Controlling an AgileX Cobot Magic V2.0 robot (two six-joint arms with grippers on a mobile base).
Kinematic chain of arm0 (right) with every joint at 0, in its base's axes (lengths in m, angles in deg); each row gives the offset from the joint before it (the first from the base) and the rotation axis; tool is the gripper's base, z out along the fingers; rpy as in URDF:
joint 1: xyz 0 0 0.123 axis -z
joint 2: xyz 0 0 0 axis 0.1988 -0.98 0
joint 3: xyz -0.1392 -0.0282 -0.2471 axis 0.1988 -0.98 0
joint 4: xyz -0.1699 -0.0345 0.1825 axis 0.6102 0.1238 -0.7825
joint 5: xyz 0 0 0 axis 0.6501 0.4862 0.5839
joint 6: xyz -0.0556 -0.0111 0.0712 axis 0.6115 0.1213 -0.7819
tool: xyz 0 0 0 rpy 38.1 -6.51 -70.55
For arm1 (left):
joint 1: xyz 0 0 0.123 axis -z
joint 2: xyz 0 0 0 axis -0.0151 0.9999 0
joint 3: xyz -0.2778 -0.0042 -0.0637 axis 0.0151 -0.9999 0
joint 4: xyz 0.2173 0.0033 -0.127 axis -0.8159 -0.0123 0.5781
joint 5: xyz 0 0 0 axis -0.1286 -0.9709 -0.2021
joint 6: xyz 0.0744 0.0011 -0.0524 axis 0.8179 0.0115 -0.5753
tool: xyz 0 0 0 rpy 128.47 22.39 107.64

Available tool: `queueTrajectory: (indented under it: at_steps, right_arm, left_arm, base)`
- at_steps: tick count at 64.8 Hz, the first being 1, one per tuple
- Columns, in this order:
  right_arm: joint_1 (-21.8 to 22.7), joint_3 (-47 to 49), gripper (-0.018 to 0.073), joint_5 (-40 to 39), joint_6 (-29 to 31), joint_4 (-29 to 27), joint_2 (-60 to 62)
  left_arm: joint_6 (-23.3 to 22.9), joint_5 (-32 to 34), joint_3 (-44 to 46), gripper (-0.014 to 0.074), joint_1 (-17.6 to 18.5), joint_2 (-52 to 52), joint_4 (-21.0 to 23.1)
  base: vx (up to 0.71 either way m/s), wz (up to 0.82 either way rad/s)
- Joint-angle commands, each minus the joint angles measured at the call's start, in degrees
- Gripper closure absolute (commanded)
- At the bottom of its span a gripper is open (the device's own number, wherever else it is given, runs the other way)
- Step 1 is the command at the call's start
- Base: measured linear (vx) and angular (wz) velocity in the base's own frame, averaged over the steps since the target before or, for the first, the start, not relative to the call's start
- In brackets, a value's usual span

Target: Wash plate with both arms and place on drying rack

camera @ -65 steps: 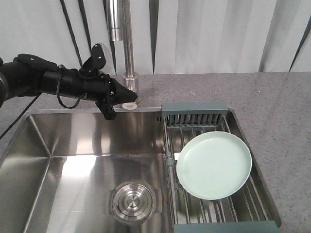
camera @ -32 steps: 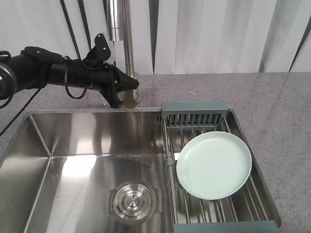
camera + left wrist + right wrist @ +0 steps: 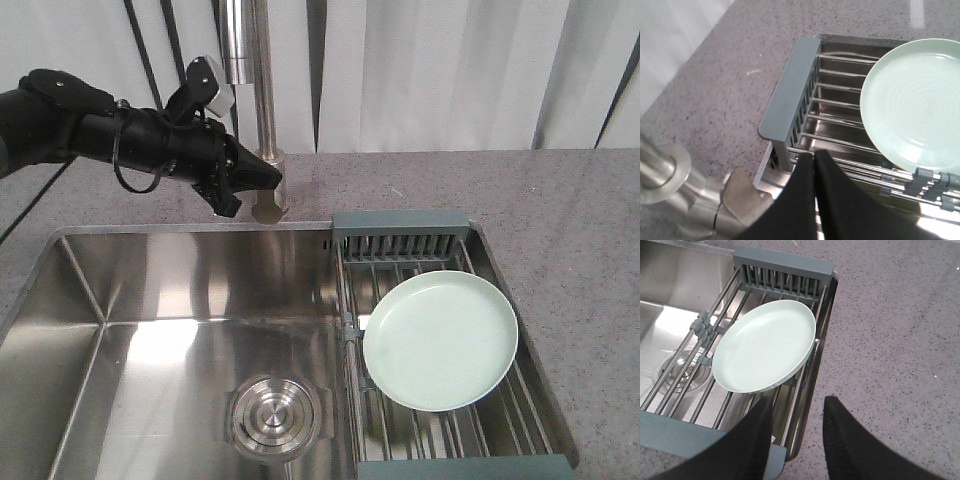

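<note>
Raised beside the faucet (image 3: pixel 262 90), left hand (image 3: pixel 262 180) is pressed together; plate (image 3: pixel 440 340) is laid on drying rack (image 3: pixel 400 222); right hand (image 3: pixel 796 432) is held apart.

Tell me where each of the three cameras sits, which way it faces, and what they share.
Front view: above the sink, facing the faucet; left arm shows.
Left wrist view: behind the left gripper, shut, by the faucet base, looking at the drying rack.
Right wrist view: behind the open right gripper, looking down at the rack.
All three show the plate on the rack.
</note>
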State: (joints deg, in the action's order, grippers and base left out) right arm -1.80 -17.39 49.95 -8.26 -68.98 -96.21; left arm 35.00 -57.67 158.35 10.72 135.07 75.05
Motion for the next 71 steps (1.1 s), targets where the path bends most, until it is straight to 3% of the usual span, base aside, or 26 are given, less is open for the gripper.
queueTrajectory:
  at_steps: [1,25,29,36,51,71]
  right_arm:
    - [0.0,1.39,0.0314,-3.6,-0.07,0.12,-0.27]
    - [0.0,1.39,0.0314,-3.6,-0.06,0.13,-0.27]
    - [0.0,1.39,0.0314,-3.6,-0.06,0.13,-0.27]
    - [0.0,1.39,0.0314,-3.6,-0.06,0.13,-0.27]
    - [0.0,1.39,0.0314,-3.6,-0.06,0.13,-0.27]
    - [0.0,1.39,0.0314,-3.6,-0.06,0.13,-0.27]
  left_arm:
    - [-11.35,0.83,1.82,0.0603,-0.91,-5.56,-3.8]
    - [-53.42,1.59,1.43,0.0603,-1.5,-14.59,-33.33]
    - [-58.29,3.86,-0.39,0.0603,-1.5,-16.97,-37.07]
    - [-61.92,7.89,-6.01,0.0603,-1.5,-21.94,-39.04]
    - [-64.01,16.38,-22.6,0.0603,-1.5,-34.14,-39.92]
    - [-74.32,21.48,-40.23,0.0603,-1.5,-49.51,-49.52]
  base:
    - [0.0,0.0]
    - [0.0,0.0]
    - [0.0,0.0]
    - [0.0,0.0]
    - [0.0,0.0]
    - [0.0,0.0]
